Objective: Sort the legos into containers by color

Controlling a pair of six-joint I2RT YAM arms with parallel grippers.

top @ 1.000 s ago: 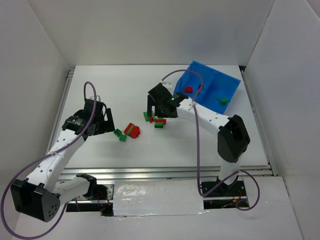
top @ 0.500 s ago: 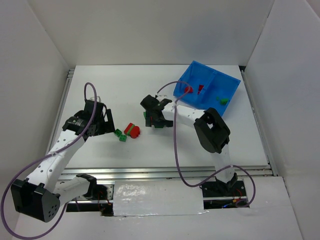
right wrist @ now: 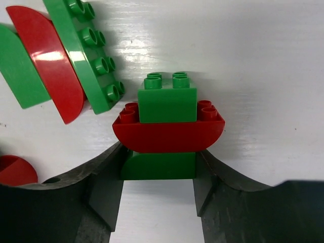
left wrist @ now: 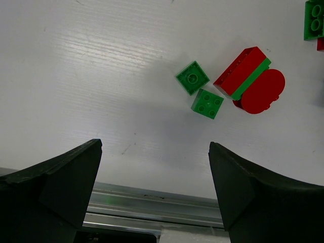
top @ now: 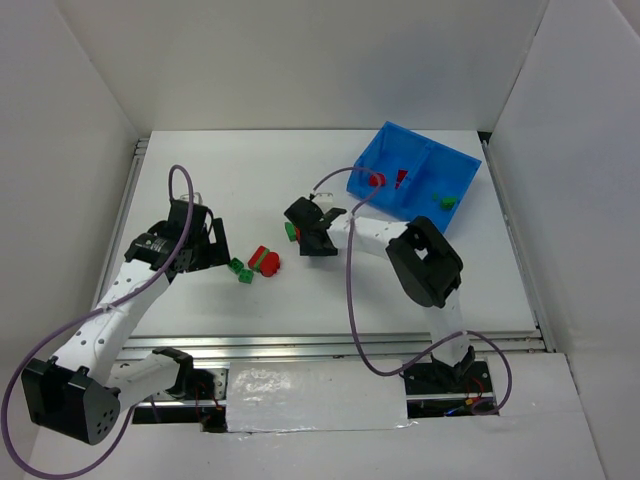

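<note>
Lego stack (right wrist: 167, 132) lies sideways, studs pointing away from right hand (right wrist: 158, 169).

From above, the right gripper (top: 308, 236) covers most of the brick cluster beneath it, so only a green sliver (top: 291, 230) and a small red patch show. The pieces in the blue bin (top: 455, 165) are too small to tell their shapes. At the left wrist, a green brick (left wrist: 314, 19) is cut by the top right corner. At the right wrist, a red rounded piece (right wrist: 15, 171) is half hidden behind a finger (right wrist: 61, 202), a green piece (right wrist: 17, 66) runs off the left edge, and the lowest green brick (right wrist: 158, 166) shows one face only.
</note>
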